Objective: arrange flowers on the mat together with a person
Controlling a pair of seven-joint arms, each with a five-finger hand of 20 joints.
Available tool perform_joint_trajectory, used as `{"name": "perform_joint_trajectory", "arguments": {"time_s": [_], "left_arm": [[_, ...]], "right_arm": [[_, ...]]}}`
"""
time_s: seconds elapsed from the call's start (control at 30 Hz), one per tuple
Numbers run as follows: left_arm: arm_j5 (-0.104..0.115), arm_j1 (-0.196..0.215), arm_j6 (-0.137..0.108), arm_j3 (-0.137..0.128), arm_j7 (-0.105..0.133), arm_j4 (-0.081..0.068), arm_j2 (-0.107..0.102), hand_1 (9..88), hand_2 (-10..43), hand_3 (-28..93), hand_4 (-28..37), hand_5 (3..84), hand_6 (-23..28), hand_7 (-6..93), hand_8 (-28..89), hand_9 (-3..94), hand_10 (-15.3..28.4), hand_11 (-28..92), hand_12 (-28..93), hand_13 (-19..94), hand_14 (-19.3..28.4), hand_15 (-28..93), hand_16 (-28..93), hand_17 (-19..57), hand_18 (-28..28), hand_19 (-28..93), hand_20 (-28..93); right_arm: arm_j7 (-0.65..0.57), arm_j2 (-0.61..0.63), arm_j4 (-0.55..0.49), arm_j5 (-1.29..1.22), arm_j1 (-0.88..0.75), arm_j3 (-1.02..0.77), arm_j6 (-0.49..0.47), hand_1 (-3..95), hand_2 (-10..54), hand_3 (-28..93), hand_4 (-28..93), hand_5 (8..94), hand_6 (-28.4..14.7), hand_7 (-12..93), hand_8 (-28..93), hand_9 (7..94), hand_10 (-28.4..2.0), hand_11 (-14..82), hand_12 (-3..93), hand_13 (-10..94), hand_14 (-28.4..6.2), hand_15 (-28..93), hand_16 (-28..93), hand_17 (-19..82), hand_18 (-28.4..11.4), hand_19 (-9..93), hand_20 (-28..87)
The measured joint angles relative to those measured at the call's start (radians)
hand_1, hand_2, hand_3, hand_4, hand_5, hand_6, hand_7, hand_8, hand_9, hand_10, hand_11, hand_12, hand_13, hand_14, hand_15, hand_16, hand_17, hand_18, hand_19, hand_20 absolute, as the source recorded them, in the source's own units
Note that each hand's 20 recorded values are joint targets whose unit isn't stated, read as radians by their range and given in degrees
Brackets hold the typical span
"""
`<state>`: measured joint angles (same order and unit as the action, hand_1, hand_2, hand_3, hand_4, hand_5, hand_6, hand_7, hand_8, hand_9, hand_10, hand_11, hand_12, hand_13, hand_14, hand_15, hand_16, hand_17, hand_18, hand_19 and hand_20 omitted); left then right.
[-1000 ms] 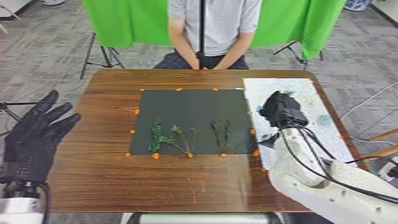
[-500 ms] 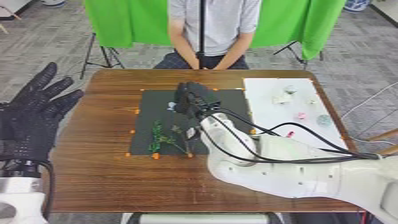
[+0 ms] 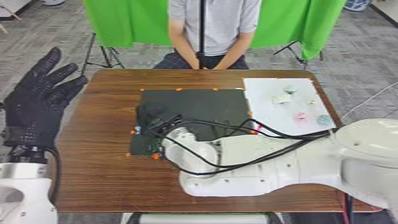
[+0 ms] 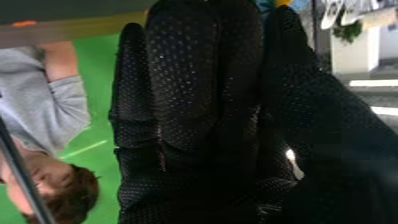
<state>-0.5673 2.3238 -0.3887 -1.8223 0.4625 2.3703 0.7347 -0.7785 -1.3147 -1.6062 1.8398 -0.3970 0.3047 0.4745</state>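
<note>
The right hand [image 3: 151, 115] pinches a blue flower [image 4: 266, 4] between thumb and fingers. It has moved left from the white sheet [image 3: 268, 111], across the dark mat [image 3: 211, 109], to the mat's left part. Supply pick-up is complete; placement at the left green stem [image 3: 154, 145] is the probable next step. A pink flower [image 3: 300, 116] remains on the sheet, right. Left hand [image 3: 37, 102]: open, unloaded.

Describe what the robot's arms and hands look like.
The left arm and right arm have rounded white shells with black cables alongside. The left hand and right hand wear black fabric gloves; the right one's is speckled with small pale dots.
</note>
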Motion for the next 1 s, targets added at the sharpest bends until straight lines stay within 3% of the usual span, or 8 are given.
{"name": "perform_joint_trajectory", "arguments": {"time_s": [0.43, 0.6, 1.0], "left_arm": [[-0.001, -0.003, 0.022, 0.014, -0.001, -0.009, -0.008, 21.0, 6.5, 76, -24.7, 30.7, 4.8, 10.2, -8, 29.2, 14.4, 18, 13, 20, 21.5, 45, -5, -9.0, 19.2, 39, 16], [-0.001, -0.003, 0.028, 0.014, -0.004, -0.012, -0.009, 21.1, 6.4, 76, -24.4, 30.8, 4.8, 10.2, -8, 29.1, 14.5, 18, 13, 20, 21.5, 45, -5, -9.0, 19.1, 39, 16], [-0.003, 0.001, 0.037, 0.010, -0.021, -0.013, -0.007, 21.5, 6.3, 76, -23.9, 30.9, 5.0, 10.3, -8, 29.1, 14.5, 18, 12, 20, 21.5, 46, -5, -9.0, 19.1, 39, 16]], "right_arm": [[-0.031, -0.024, 0.037, -0.005, 0.029, 0.043, -0.047, 54.4, -9.5, 58, -28, 80.4, 4.7, 18, -2, 89.5, -7.8, 27.2, 27.6, 84, -4.6, 47, 21, 40, -16.5, 76, -2], [-0.032, -0.025, 0.037, 0.006, 0.029, 0.046, -0.075, 54.3, -9.5, 53, -28, 78.6, 4.2, 17, -2, 87.5, -8.6, 30.9, 22.1, 83, -5.3, 47, 21, 39, -16.8, 76, -2], [-0.030, -0.024, 0.034, 0.011, 0.026, 0.040, -0.127, 48.2, -9.5, 58, -28, 75.3, 4.1, 17, -3, 85.4, -9.4, 31.7, 20.1, 81, -5.9, 47, 21, 37, -17.7, 76, 0]]}}
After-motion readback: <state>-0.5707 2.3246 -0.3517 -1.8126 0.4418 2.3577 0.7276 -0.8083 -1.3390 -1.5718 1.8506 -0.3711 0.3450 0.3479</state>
